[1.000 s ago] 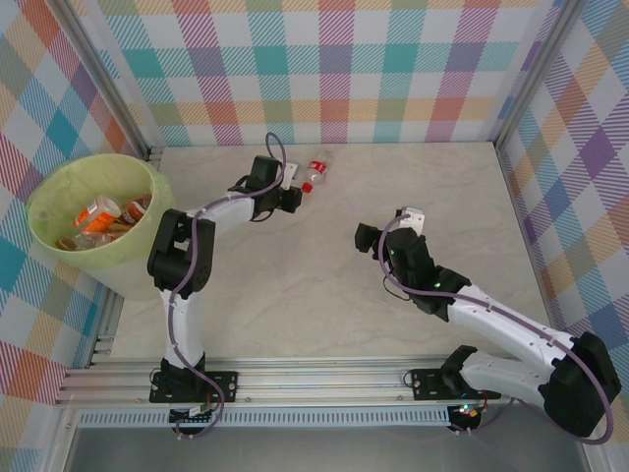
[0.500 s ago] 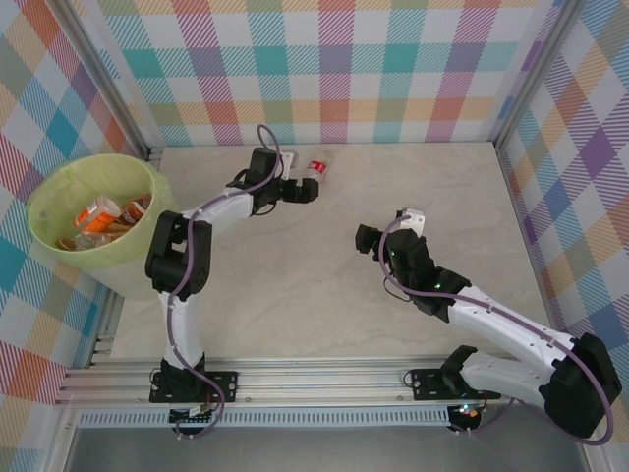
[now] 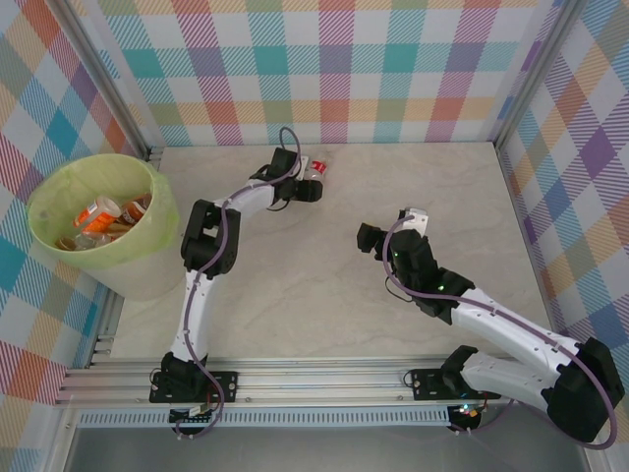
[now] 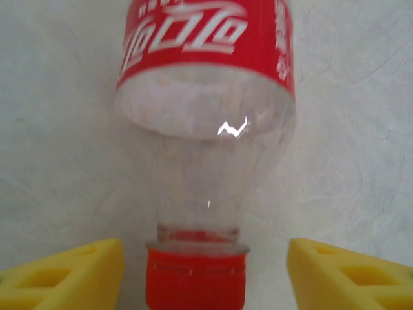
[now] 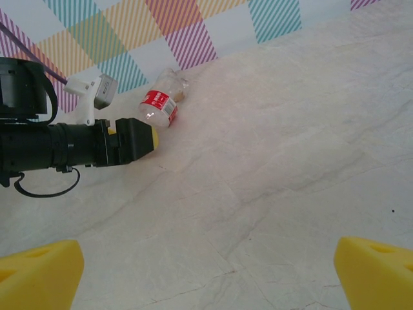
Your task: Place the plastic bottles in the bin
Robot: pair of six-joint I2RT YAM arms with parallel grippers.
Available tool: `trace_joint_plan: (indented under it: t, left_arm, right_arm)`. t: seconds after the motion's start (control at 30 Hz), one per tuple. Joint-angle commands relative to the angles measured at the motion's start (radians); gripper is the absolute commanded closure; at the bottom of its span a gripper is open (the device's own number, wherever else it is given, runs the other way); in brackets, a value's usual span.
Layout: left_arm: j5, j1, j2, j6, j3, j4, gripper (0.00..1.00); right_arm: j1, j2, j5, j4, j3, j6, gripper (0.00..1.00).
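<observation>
Left end effector [image 4: 203, 274] advanced; one bottle [image 4: 206, 129] on table [image 3: 324, 280].

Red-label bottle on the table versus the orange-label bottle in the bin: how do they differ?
The red-label bottle lies alone on the table, its red cap between the open pads of the left gripper. The orange-label bottle lies in the bin among other bottles. Labels differ: red against orange. Both are plastic bottles lying down.

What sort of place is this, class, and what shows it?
Probably a robotics lab test cell: a left arm and right arm bolted to a metal rail, plaid screens enclosing the table, and a lined bin holding plastic bottles.
</observation>
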Motion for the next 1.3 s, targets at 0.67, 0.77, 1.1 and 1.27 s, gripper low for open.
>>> trace_joint_plan:
  t: [0.67, 0.77, 1.1, 1.27]
  left_arm:
    - [-0.019, -0.008, -0.465, -0.026, -0.422, 0.129, 0.99]
    - [-0.019, -0.008, -0.666, -0.077, -0.614, 0.202, 1.00]
    - [-0.670, 0.046, -1.375, -0.228, -0.679, -0.302, 1.00]
    - [-0.811, 0.293, -1.495, -0.325, -0.672, -0.491, 1.00]
  right_arm:
    - [-0.007, -0.065, 0.023, -0.017, -0.033, 0.034, 0.00]
    - [-0.007, -0.070, 0.020, -0.012, -0.038, 0.044, 0.00]
    - [-0.010, -0.050, 0.012, 0.033, -0.033, 0.020, 0.00]
    - [-0.010, -0.018, 0.009, 0.053, 0.000, -0.049, 0.00]
